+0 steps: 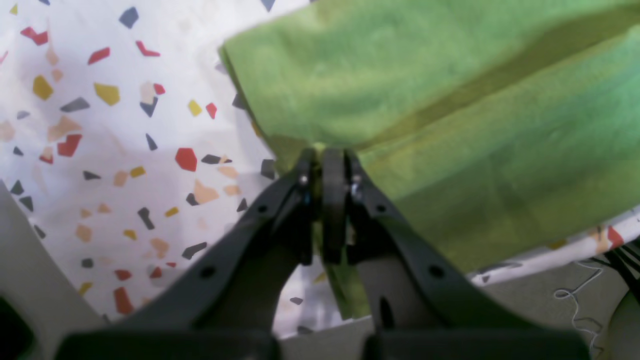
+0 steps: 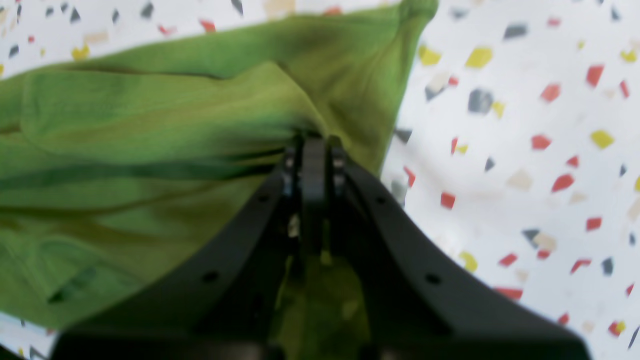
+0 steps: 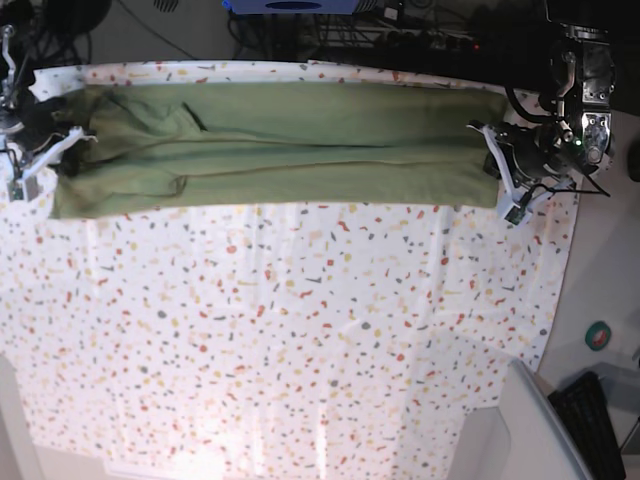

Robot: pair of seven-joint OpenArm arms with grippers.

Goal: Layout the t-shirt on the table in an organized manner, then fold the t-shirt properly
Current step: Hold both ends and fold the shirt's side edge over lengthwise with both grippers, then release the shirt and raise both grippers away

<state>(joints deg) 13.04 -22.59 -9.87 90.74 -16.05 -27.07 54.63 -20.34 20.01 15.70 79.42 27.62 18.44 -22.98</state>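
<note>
The olive-green t-shirt (image 3: 290, 150) lies stretched in a long folded band across the far side of the speckled table (image 3: 300, 330). My left gripper (image 3: 492, 160) is at the band's right end in the base view. In the left wrist view this gripper (image 1: 327, 156) is shut on the t-shirt (image 1: 450, 100) at its edge, above the table (image 1: 125, 150). My right gripper (image 3: 52, 152) is at the band's left end. In the right wrist view it (image 2: 312, 141) is shut on a bunched fold of the t-shirt (image 2: 150, 125), with the table (image 2: 525, 150) beside it.
Cables and dark equipment (image 3: 400, 25) crowd the far edge behind the shirt. The table cover ends close to the left arm, where a plain grey surface (image 1: 525, 300) with a loose thread shows. A grey panel (image 3: 530, 420) and a small teal disc (image 3: 598, 336) sit at the near right.
</note>
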